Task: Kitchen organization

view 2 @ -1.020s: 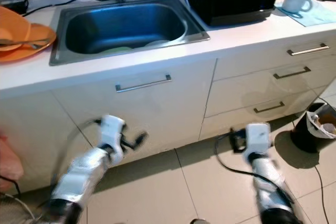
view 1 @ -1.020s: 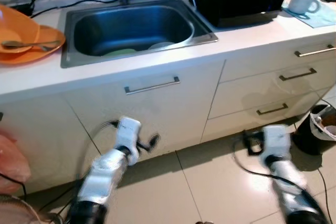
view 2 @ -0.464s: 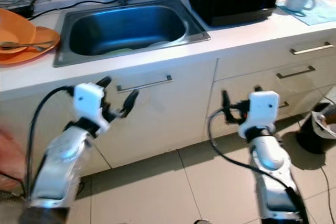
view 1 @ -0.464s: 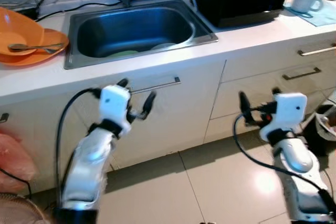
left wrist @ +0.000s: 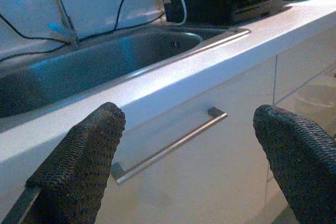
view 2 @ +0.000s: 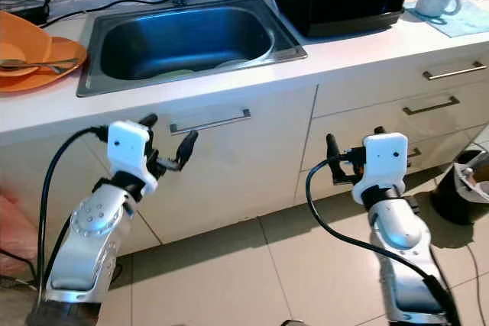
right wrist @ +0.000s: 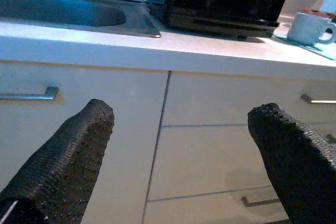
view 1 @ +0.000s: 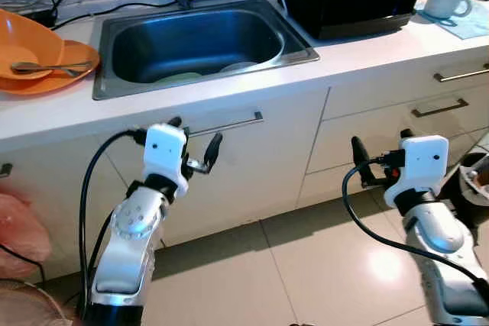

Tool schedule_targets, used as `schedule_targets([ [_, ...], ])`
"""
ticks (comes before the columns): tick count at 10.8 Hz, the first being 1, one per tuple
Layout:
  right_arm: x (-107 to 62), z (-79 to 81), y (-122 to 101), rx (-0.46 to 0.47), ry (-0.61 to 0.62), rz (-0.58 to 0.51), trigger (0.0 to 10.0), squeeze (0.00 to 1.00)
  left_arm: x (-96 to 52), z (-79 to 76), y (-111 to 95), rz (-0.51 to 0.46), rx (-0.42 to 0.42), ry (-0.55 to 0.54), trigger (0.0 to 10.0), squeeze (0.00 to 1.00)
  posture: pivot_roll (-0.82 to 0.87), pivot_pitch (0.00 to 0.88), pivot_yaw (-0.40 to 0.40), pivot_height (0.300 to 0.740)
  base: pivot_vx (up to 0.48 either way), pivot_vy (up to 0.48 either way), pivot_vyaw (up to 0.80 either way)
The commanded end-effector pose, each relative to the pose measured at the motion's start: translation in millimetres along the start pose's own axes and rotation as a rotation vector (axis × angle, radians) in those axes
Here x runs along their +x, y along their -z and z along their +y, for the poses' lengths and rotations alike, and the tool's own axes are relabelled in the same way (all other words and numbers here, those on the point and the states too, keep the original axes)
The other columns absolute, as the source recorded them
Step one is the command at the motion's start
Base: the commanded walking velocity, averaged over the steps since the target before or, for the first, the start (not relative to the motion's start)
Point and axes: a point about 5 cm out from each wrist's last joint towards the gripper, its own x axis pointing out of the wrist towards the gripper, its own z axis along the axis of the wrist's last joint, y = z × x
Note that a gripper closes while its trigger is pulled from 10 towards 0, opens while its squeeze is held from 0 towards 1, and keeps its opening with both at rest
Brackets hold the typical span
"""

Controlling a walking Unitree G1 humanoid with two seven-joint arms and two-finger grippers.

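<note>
Both pincers, left pincer (view 1: 192,145) and right pincer (view 1: 380,156), gape before cabinet (view 1: 252,166)

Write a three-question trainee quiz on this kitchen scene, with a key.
1. True or false: the left gripper is shut on the cabinet handle.
2. What lies on the orange plate? A) spoon B) mug C) sponge
3. Fill in: the white mug stands on a light blue ____.

Key: 1. False; its fingers are open, short of the handle. 2. A, the spoon. 3. Cloth.
</note>
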Motion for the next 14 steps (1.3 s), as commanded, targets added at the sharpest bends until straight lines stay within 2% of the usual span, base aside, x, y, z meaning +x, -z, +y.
schedule_targets([
  [1,1.4,0.8,-7.6,-0.017,-0.030,-0.018,10.0,0.00,-3.4,1.3,1.3,0.015,0.002,-0.001,10.0,0.00,0.11,0.000,0.007,0.740,0.000,0.000,0.00],
  [2,4.0,-2.2,-12.1,-0.045,-0.065,-0.019,10.0,0.00,-5.3,2.3,2.0,0.033,-0.026,-0.009,10.0,0.00,0.11,0.000,-0.009,0.740,0.000,0.000,0.00],
  [3,5.5,-2.5,-14.0,-0.060,-0.092,-0.022,10.0,0.00,-9.8,1.1,4.6,0.052,-0.029,0.040,10.0,0.00,0.13,0.000,-0.012,0.740,0.000,0.000,0.00],
  [4,7.9,-4.6,-11.0,-0.034,-0.081,-0.002,10.0,0.00,-10.2,2.6,3.2,0.080,-0.046,0.040,10.0,0.00,0.13,0.000,0.024,0.740,0.000,0.000,0.00],
  [5,6.6,-1.1,-11.2,-0.063,-0.089,-0.021,10.0,0.00,-12.1,0.5,-0.5,0.081,-0.013,0.097,10.0,0.00,0.13,0.000,0.061,0.740,0.000,0.000,0.00],
  [7,-1.0,-3.7,-2.6,-0.042,-0.015,-0.003,10.0,0.00,-4.2,3.3,1.3,0.097,0.005,0.129,10.0,0.00,0.11,0.000,0.102,0.740,0.000,0.000,0.00],
  [9,-3.9,-10.6,-1.9,-0.032,0.038,0.001,10.0,0.00,0.1,-3.8,-1.1,0.089,-0.009,0.140,10.0,0.00,0.09,0.000,0.092,0.740,0.000,0.000,0.00],
  [10,-2.9,-11.8,-4.0,-0.026,0.059,-0.003,10.0,0.00,0.3,-5.4,-1.6,0.080,-0.027,0.119,10.0,0.00,0.09,0.000,0.068,0.740,0.000,0.000,0.00],
  [13,7.6,-1.9,-11.5,-0.027,0.028,-0.038,10.0,0.00,4.2,-4.1,-0.3,0.066,-0.064,0.007,10.0,0.00,0.11,0.000,0.028,0.740,0.000,0.000,0.00],
  [14,14.4,3.7,-15.5,-0.021,0.026,-0.058,10.0,0.00,7.3,-2.0,-5.8,0.025,-0.024,-0.047,10.0,0.00,0.13,0.000,0.025,0.740,0.000,0.000,0.80],
])
